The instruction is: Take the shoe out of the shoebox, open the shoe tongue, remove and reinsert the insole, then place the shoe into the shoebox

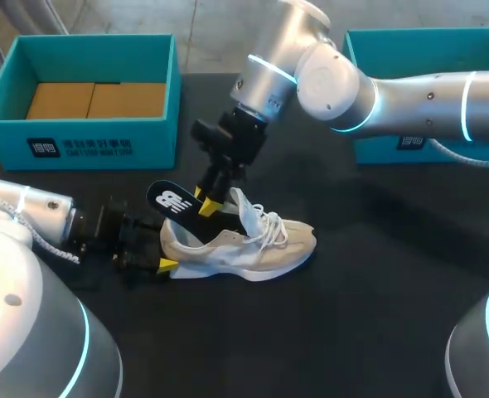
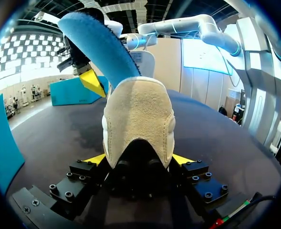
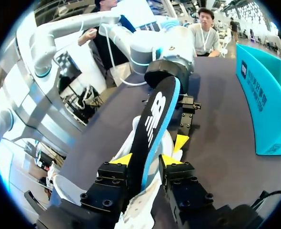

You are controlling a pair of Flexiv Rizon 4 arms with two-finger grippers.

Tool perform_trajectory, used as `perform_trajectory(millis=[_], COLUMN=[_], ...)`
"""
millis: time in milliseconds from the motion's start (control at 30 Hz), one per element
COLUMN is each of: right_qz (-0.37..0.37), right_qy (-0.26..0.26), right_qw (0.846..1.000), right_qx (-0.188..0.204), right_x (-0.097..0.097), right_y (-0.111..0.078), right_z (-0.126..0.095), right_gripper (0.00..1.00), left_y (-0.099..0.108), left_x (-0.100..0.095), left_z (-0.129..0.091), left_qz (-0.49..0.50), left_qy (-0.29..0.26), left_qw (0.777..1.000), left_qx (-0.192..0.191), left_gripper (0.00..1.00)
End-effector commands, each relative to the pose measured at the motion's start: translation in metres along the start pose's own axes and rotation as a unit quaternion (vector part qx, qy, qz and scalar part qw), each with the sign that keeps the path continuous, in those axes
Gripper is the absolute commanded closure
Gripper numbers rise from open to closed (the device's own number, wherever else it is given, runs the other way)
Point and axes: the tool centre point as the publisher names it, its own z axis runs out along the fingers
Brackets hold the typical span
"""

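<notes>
While the left hand (image 2: 138, 160) clamps the shoe (image 1: 244, 245) at its stiffer heel on the surface, the light, soft upper should not slide. Right hand (image 3: 146, 160) pinches the thin, floppy insole (image 1: 182, 207), half out of the shoe; shoebox (image 1: 87, 141) stands beyond.

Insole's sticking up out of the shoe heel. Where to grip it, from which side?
Pinch the insole across its two flat faces, on the stretch standing clear of the shoe, coming from above. It is thin and tilted up, so both faces are exposed; the right tool grips it so.
</notes>
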Motion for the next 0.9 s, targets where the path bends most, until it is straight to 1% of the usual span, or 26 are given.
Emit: perform_trajectory(millis=[33, 200, 367, 567, 900], right_qz=[-0.001, -0.001, 0.003, 0.016, 0.038], right_qy=[0.0, 0.007, 0.015, 0.015, 0.022], right_qw=[1.0, 1.0, 1.0, 1.0, 0.999], right_qx=[0.001, 0.001, -0.006, -0.01, -0.031], right_x=[0.003, -0.003, -0.005, 0.002, 0.009], right_y=[-0.002, -0.004, -0.004, -0.003, -0.004], right_z=[-0.002, -0.004, -0.004, -0.006, 0.005], right_gripper=[0.63, 0.62, 0.6, 0.6, 0.6], left_y=[0.003, 0.003, 0.003, 0.003, 0.003], left_x=[-0.001, -0.001, -0.001, -0.001, -0.001], left_z=[0.002, 0.002, 0.002, 0.002, 0.002], left_qz=[0.0, 0.0, 0.0, 0.0, 0.0], left_qy=[-0.001, -0.001, -0.001, -0.001, -0.001], left_qw=[1.0, 1.0, 1.0, 1.0, 1.0], left_qx=[-0.001, -0.001, -0.001, -0.001, -0.001], left_gripper=[1.0, 1.0, 1.0, 1.0, 1.0])
